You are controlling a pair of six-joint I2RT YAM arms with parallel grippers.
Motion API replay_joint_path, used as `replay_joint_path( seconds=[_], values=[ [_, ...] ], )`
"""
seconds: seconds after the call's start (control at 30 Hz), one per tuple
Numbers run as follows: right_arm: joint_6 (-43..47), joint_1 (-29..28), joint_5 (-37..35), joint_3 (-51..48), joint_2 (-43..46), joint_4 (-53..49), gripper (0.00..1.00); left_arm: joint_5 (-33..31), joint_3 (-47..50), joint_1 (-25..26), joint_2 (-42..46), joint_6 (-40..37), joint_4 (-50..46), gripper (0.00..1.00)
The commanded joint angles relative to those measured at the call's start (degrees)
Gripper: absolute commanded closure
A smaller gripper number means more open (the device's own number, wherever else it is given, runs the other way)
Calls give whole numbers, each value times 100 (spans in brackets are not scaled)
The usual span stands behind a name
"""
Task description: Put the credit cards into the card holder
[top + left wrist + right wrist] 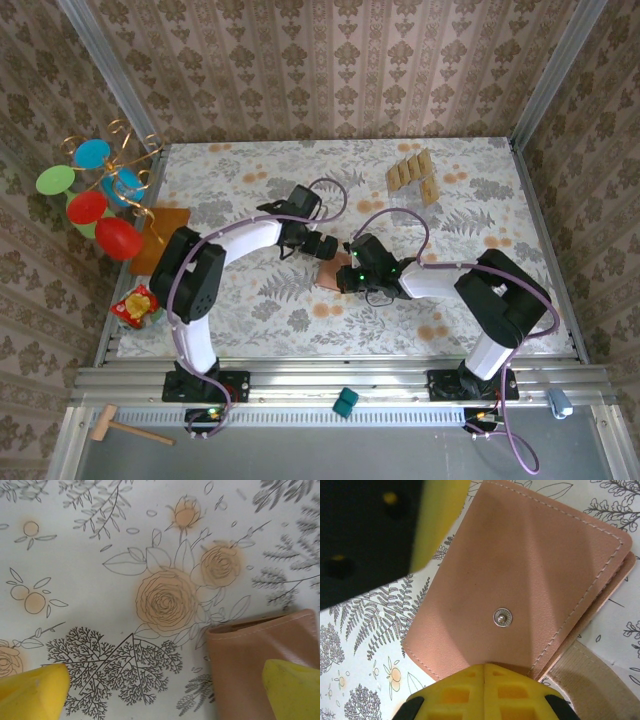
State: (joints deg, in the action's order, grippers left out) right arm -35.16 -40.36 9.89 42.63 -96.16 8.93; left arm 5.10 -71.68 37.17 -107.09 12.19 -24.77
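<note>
Right wrist shows a folded salmon-brown card holder (520,570) with metal snap (503,617).

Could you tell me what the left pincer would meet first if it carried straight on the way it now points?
Probably the card holder: one finger of the open left pincer hangs over its corner, the other over bare floral tablecloth. Depth is hard to judge.
</note>
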Motion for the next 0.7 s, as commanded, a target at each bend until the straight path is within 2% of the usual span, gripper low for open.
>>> replay_joint_path(
  seconds=[0.0, 0.3, 0.47, 0.5, 0.67],
  values=[
    [-84, 27, 48, -124, -148, 26, 100, -127, -162, 54, -107, -208, -125, 0],
    [-77, 36, 109, -97, -214, 23, 100, -237, -158, 62, -354, -181, 17, 0],
    [-86, 83, 242, -5, -98, -133, 100, -526, 25, 145, -374, -120, 34, 0],
    [-120, 122, 299, 15, 27, -189, 99, -600, 91, 158, -383, -61, 43, 0],
    [-161, 417, 435, 158, 928, -853, 78, -757, 356, 182, -381, 249, 95, 0]
  ],
)
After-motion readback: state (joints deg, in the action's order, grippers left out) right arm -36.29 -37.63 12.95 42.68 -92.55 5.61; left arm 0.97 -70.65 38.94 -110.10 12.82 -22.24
